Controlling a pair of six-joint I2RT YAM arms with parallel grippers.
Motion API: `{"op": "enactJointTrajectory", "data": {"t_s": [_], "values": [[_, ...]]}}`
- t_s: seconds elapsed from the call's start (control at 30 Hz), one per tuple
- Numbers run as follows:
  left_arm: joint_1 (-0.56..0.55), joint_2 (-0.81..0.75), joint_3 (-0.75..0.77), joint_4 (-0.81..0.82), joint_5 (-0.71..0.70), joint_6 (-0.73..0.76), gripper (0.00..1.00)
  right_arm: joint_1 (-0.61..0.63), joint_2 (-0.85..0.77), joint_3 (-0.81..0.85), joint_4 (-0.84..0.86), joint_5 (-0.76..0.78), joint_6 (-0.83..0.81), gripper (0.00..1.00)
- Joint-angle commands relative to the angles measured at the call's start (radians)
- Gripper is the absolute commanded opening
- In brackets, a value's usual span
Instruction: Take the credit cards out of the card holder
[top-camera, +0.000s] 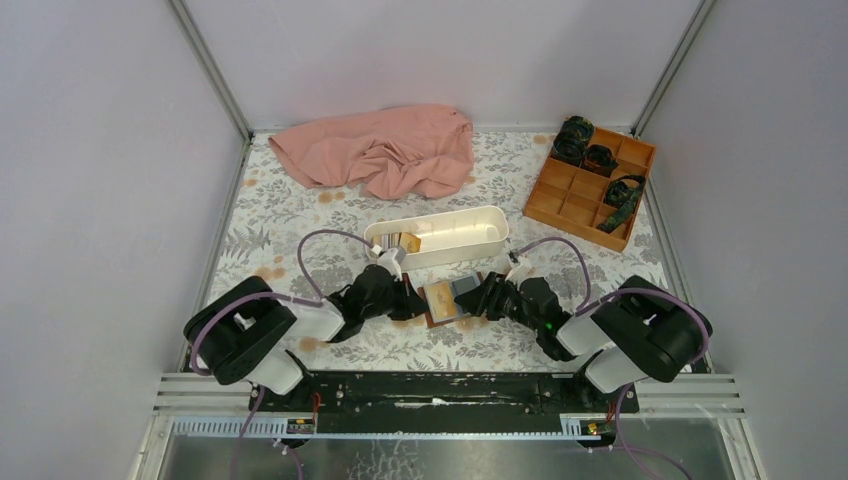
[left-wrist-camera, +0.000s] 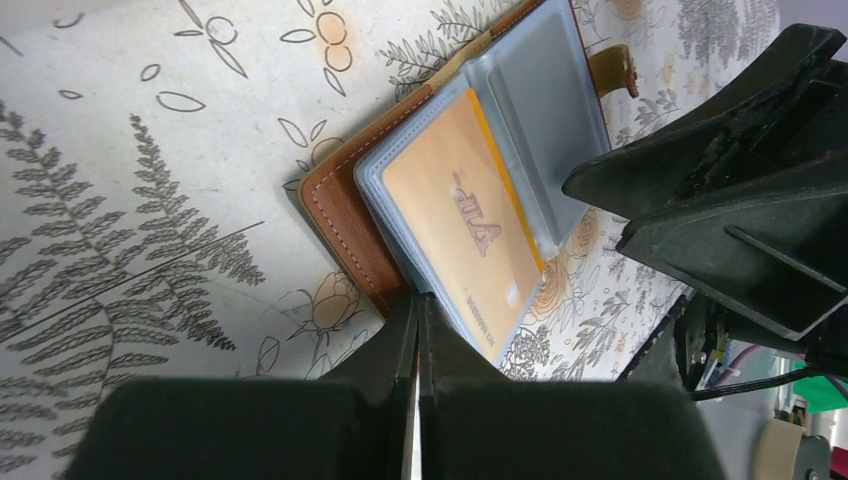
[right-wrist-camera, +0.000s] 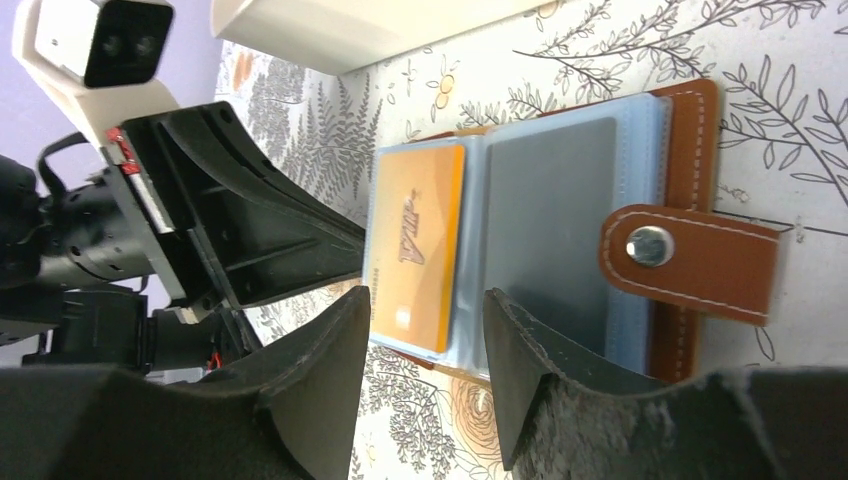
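The left gripper (top-camera: 408, 300) meets the card holder (top-camera: 447, 300) from 9 o'clock with its jaws closed tight. Their tips sit at the leather edge beside the orange card (left-wrist-camera: 465, 210), though I cannot tell whether they pin that edge or only touch it.

The holder lies open and flat on the table (top-camera: 300, 215), just at 6 o'clock of the white tray (top-camera: 440, 238). Its clear sleeves face up, the grey card (right-wrist-camera: 550, 220) fills the other page, and the snap tab (right-wrist-camera: 690, 260) is flung out on the far side.

The right gripper (right-wrist-camera: 425, 300) comes from 3 o'clock with its jaws open and holding nothing, straddling the line between the two cards.

To do this well, I would use the left gripper as an anchor. The right should commit to one card, nip its exposed edge rather than the sleeve, and draw it straight along the slot.
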Motion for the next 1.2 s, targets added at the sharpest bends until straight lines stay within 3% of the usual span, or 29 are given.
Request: {"op": "enactJointTrajectory", "data": {"t_s": [0.0, 0.23, 0.5, 0.57, 0.67, 0.77, 1.17], "values": [[0.008, -0.047, 0.007, -0.257, -0.041, 0.075, 0.01, -0.003, 0.007, 0.039, -0.037, 0.016, -0.046, 0.53], [0.008, -0.147, 0.051, -0.386, -0.061, 0.088, 0.26, -0.003, 0.116, 0.05, 0.045, -0.013, -0.029, 0.53], [0.007, -0.236, 0.095, -0.511, -0.087, 0.084, 0.31, -0.003, 0.198, 0.046, 0.126, -0.029, -0.005, 0.53], [0.007, -0.269, 0.095, -0.516, -0.093, 0.086, 0.28, -0.003, 0.205, 0.05, 0.129, -0.032, -0.003, 0.53], [0.008, -0.284, 0.091, -0.468, -0.068, 0.075, 0.09, -0.003, 0.218, 0.062, 0.127, -0.045, -0.002, 0.53], [0.007, -0.263, 0.093, -0.412, -0.03, 0.058, 0.0, -0.002, 0.229, 0.07, 0.134, -0.057, 0.001, 0.53], [0.006, -0.18, 0.08, -0.273, 0.061, 0.032, 0.0, -0.003, 0.24, 0.075, 0.131, -0.062, -0.005, 0.53]]}}
